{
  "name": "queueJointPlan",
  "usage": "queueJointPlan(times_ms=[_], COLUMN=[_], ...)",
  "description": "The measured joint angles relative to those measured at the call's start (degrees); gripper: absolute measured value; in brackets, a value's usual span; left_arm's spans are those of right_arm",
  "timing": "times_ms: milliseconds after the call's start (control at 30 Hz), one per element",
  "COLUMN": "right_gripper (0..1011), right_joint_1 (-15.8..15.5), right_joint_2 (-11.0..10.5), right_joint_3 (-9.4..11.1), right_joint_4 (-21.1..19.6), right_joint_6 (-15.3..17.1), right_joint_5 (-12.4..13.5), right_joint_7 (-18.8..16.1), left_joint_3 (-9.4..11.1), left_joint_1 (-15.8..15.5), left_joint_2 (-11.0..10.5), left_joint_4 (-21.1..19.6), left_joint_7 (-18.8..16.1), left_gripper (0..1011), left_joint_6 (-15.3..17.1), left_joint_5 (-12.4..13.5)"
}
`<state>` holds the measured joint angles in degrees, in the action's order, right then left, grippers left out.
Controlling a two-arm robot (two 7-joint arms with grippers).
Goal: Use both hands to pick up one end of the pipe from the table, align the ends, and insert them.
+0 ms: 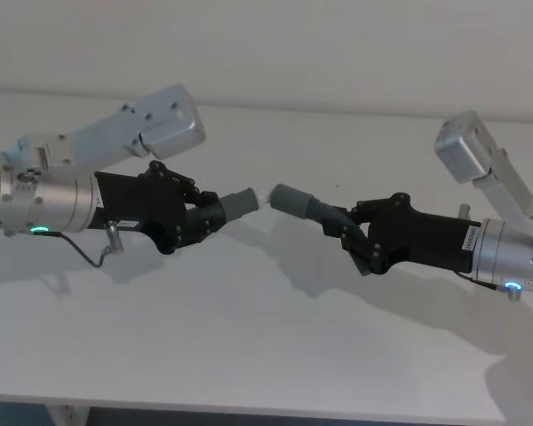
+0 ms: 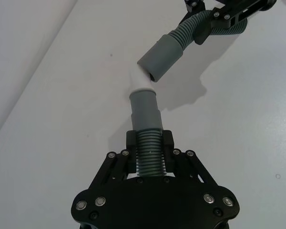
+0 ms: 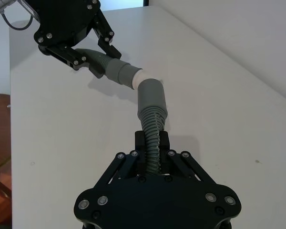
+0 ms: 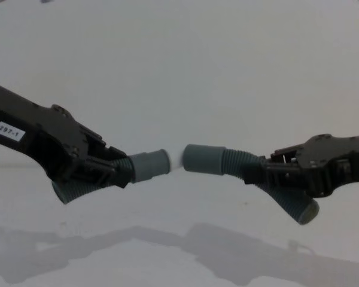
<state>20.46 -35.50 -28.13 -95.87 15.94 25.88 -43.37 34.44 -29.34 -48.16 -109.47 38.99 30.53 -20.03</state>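
Observation:
Both pieces of the pipe hang in the air above the white table (image 1: pixel 249 355). My left gripper (image 1: pixel 204 215) is shut on the ribbed middle of the left piece (image 2: pixel 145 112). That piece ends in a narrow white tip (image 2: pixel 142 83). My right gripper (image 1: pixel 346 231) is shut on the ribbed part of the right piece (image 3: pixel 151 98). The two ends meet at an angle: the white tip (image 4: pixel 175 159) is at the mouth of the right cuff (image 4: pixel 204 159). How far in it sits cannot be told.
Silver arm links rise behind the grippers at back left (image 1: pixel 151 124) and back right (image 1: pixel 466 146). The table's front edge (image 1: pixel 249 410) runs close below. Its side edge (image 3: pixel 10 119) shows in the right wrist view, with floor beyond.

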Motion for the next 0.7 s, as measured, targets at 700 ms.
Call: queueJointPlan(times_ms=[700], right_gripper=[156], right_joint_1=[1.72], right_joint_2=[-1.11], right_joint_3=[-1.5], right_joint_4=[1.57], right_joint_6=[-1.1], right_joint_5=[1.26], right_joint_7=[-2.88], left_joint_3=[-2.35], left_joint_1=[1.93], left_joint_2=[-3.1], left_joint_4=[-0.66], left_joint_7=[-0.02], left_gripper=[305], left_joint_6=[-5.1], left_joint_5=[0.28])
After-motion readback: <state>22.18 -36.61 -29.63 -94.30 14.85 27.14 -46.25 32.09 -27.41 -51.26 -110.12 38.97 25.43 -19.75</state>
